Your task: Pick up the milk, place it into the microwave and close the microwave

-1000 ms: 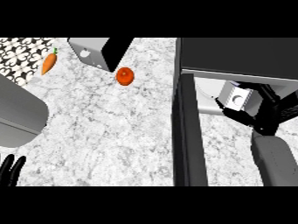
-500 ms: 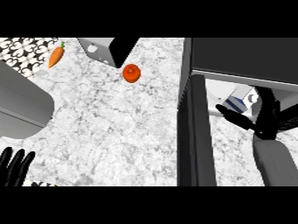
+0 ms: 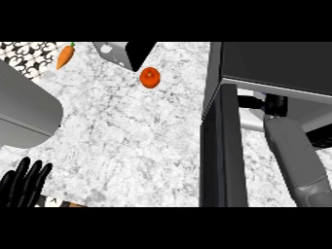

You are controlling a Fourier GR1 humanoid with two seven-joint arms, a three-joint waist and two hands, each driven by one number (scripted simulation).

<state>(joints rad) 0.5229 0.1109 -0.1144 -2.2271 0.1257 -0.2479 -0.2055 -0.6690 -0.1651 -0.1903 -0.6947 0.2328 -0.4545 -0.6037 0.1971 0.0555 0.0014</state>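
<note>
Milk no longer shows: the right hand (image 3: 275, 103), which carried it a moment ago, has pushed deeper inside the microwave (image 3: 290, 63), past the door (image 3: 222, 146) standing open at its left; I cannot tell its grip. Left hand (image 3: 25, 187) rests open, well apart, at the surface (image 3: 125, 136) edge.

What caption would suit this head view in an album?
Right forearm extends into the open microwave past its door; left hand rests open at lower left.

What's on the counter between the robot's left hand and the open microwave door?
Nothing: in the head view, only bare marble counter lies between the left hand and the microwave door.
</note>
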